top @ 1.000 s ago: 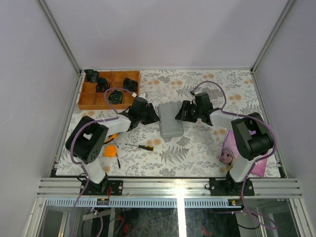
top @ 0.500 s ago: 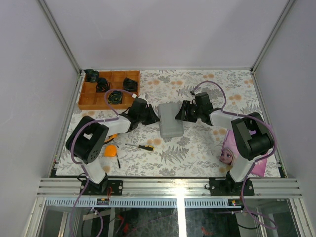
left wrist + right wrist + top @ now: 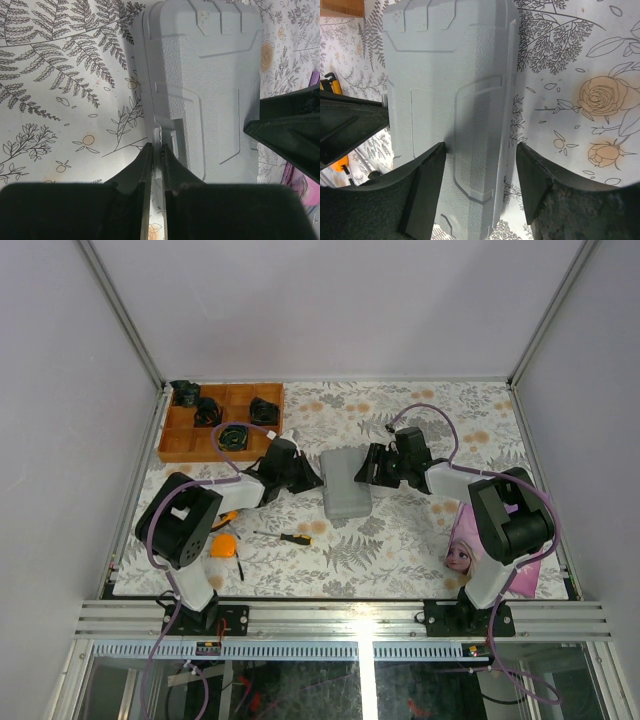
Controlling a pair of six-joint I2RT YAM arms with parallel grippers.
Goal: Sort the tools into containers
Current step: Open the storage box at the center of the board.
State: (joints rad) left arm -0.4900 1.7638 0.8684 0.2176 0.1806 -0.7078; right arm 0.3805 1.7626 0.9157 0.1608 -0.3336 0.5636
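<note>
lab cell: aluminium frame [image 3: 350, 612], white walls [image 3: 330, 310]

The right end effector [image 3: 480, 180] stands spread over the closed grey case [image 3: 445, 75] on floral cloth [image 3: 580, 60]

Colour key
Grey case [image 3: 210, 90] ahead of black left claw [image 3: 156, 146]; cloth [image 3: 65, 75] beside it white, grey fern print.

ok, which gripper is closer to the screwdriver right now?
Left. The left gripper is shut on the left edge of the grey case, just beyond the screwdriver. The right gripper stands open over the case's right edge, with the case between it and the screwdriver.
</note>
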